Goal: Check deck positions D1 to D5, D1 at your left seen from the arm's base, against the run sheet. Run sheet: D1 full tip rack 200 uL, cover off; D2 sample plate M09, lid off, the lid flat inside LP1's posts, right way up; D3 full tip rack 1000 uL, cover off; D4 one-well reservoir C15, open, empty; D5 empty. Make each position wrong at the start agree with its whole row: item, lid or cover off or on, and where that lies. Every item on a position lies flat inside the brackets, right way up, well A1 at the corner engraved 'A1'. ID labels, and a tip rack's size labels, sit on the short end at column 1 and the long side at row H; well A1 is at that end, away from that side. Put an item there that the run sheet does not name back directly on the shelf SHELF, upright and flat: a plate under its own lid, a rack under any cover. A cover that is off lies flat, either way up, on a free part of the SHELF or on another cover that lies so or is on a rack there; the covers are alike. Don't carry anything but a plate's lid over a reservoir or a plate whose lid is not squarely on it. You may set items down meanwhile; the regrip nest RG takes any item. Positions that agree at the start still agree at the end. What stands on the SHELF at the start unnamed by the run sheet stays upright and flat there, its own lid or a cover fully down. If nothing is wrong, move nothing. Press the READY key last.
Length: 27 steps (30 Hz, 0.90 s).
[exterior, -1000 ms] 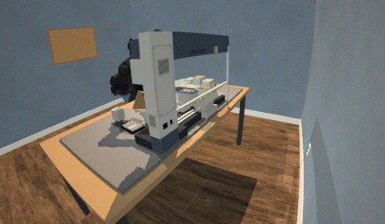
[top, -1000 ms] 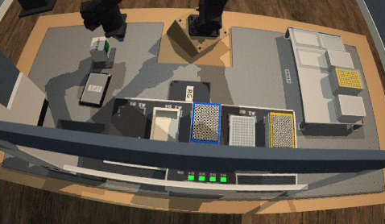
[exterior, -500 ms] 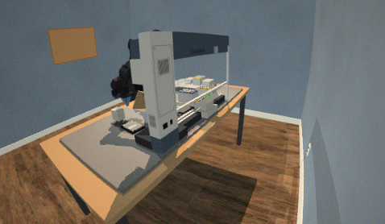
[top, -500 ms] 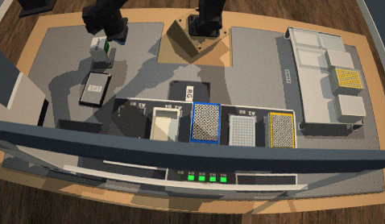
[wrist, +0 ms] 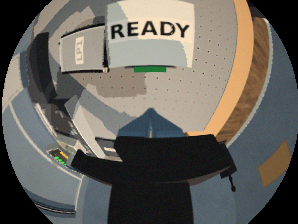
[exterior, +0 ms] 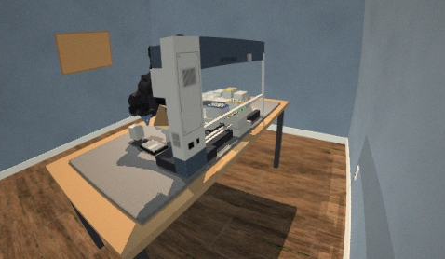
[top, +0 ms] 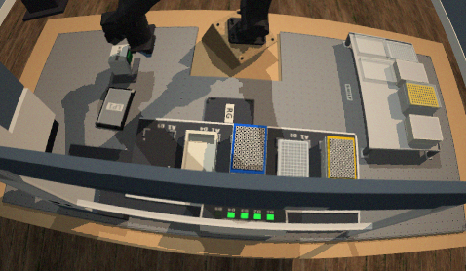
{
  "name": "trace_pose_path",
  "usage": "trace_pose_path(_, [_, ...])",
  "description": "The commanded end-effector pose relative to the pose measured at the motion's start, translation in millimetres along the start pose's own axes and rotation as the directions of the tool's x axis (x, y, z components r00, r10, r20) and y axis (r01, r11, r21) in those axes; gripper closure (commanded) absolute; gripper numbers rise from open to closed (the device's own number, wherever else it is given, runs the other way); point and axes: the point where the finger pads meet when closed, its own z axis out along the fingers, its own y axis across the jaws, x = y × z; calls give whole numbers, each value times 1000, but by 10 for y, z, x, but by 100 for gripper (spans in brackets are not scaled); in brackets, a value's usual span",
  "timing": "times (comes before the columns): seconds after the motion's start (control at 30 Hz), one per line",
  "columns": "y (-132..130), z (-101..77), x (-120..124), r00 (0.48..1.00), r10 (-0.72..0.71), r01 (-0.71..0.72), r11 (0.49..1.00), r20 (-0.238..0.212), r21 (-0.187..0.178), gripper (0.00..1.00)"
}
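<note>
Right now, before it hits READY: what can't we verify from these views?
- ID and size labels on the sample plate and tip racks: too small in the top view.
- Front edge of the deck row: cut off by the gantry beam in the top view.
- Deck items in the exterior view: hidden behind the housing.
- Fingers' contact with the READY key: not resolvable in the wrist view.

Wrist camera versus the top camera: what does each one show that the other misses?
Only the wrist view lets you read the word READY on the key, with the shut, empty pincer pointing toward it.

Only the top view clearly shows the deck row: a blue-framed tip rack, a yellow-framed tip rack, a white plate, an open reservoir, plus the shelf.

Both show the READY key, the lid on the LP1 pad beside it, and the grey deck.
</note>
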Motion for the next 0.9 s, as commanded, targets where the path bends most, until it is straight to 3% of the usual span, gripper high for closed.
trace_pose_path(0.0, [39,-109,-202,998,-8,8,1000,57,-5,100])
trace_pose_path(0.33, [31,-102,-164,999,-11,11,1000,44,-3,100])
trace_pose_path(0.37, [39,-110,-299,998,-10,10,1000,61,-5,100])
trace_pose_path(0.87, [21,-118,-464,999,1,0,1000,40,-6,100])
